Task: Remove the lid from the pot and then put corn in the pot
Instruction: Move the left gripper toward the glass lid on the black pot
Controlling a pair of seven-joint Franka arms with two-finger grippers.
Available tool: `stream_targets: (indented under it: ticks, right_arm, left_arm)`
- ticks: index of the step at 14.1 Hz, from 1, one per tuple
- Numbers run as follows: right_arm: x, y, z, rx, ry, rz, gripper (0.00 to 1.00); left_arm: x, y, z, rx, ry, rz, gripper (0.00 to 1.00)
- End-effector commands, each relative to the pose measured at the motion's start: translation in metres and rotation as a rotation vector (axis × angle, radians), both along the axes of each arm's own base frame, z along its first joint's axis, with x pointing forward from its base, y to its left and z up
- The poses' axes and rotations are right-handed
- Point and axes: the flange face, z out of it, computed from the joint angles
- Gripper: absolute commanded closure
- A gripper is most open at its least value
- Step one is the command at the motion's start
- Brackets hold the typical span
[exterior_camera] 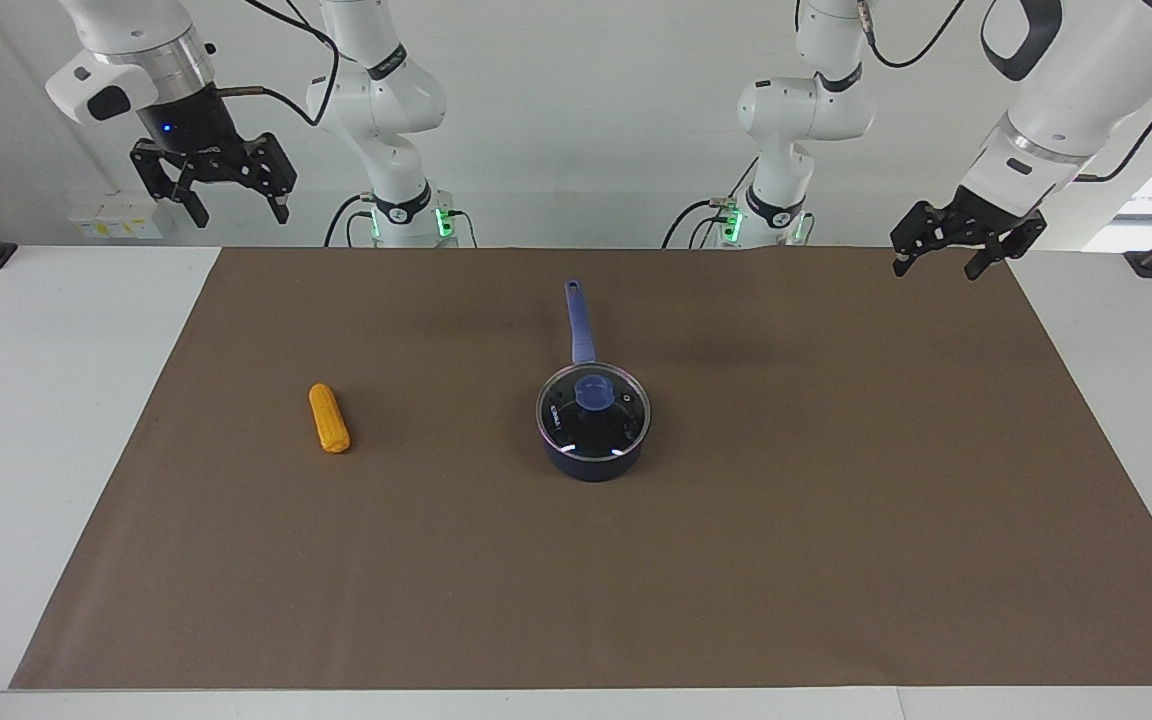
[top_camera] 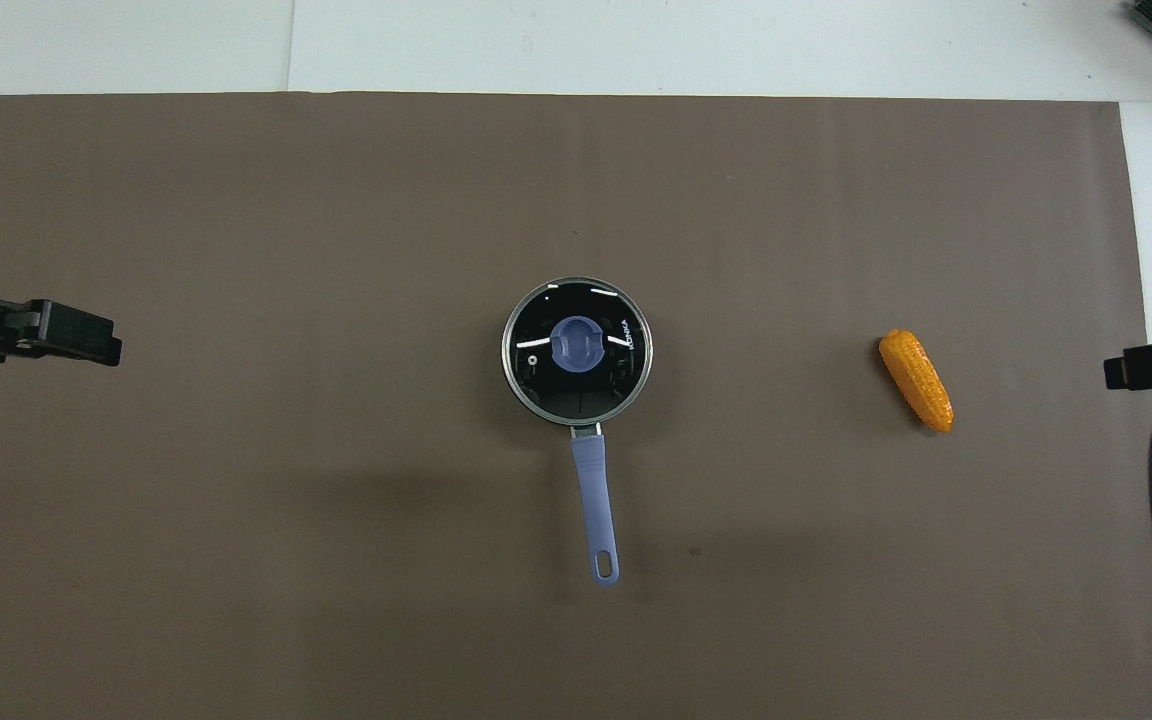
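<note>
Counter (exterior_camera: 56, 420) first: we see a white top, most of it covered by a brown mat (exterior_camera: 736, 560). Everything in play sits on that mat.

Both arms come in from the robots' end and both are up in the air. Left gripper (exterior_camera: 948, 262) hangs over the mat's side edge at the left arm's end, about level with the pot, fingers spread, holding nothing. In the overhead view we catch it as a dark tip (top_camera: 56, 335) poking in over the mat edge. Right gripper (exterior_camera: 233, 208) hangs high over the white counter at the right arm's end, fingers also spread and empty; overhead only its tip (top_camera: 1146, 362) shows at the frame edge.

Pot (exterior_camera: 591, 462) stands upright around the middle of the mat, its long handle (exterior_camera: 578, 320) pointing straight toward the robots. Lid (exterior_camera: 576, 425) sits flat on the pot, covering it fully, blue knob (exterior_camera: 593, 392) at its centre.

Corn (exterior_camera: 329, 418) lies flat on the mat toward the right arm's end, well apart from the pot and roughly level with it. Its long axis runs roughly toward the robots, slightly skewed. Nothing touches it.
</note>
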Motion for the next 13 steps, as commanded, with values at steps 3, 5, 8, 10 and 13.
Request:
stream_targets:
  ticks: [3,5,8,10,13]
  right_arm:
    - [-0.002,-0.003,-0.002,-0.029,0.001,-0.014,0.0]
    - [-0.002,-0.003,-0.002,-0.029,0.001,-0.014,0.0]
    - [-0.003,-0.003,-0.002,-0.027,0.004,-0.014,0.0]
    - [-0.003,-0.003,-0.002,-0.027,0.004,-0.014,0.0]
    - [-0.003,-0.003,-0.001,-0.027,0.004,-0.016,0.0]
  left_arm:
    - [0.006,-0.037,-0.028,-0.002,-0.027,-0.04,0.0]
    - [0.014,-0.059,-0.043,-0.001,-0.032,-0.071,0.0]
    - [0.027,-0.096,-0.074,0.005,-0.028,-0.066,0.0]
    - [0.031,-0.12,-0.087,0.003,-0.044,-0.055,0.0]
    - [0.039,-0.159,-0.116,0.004,-0.054,-0.009,0.0]
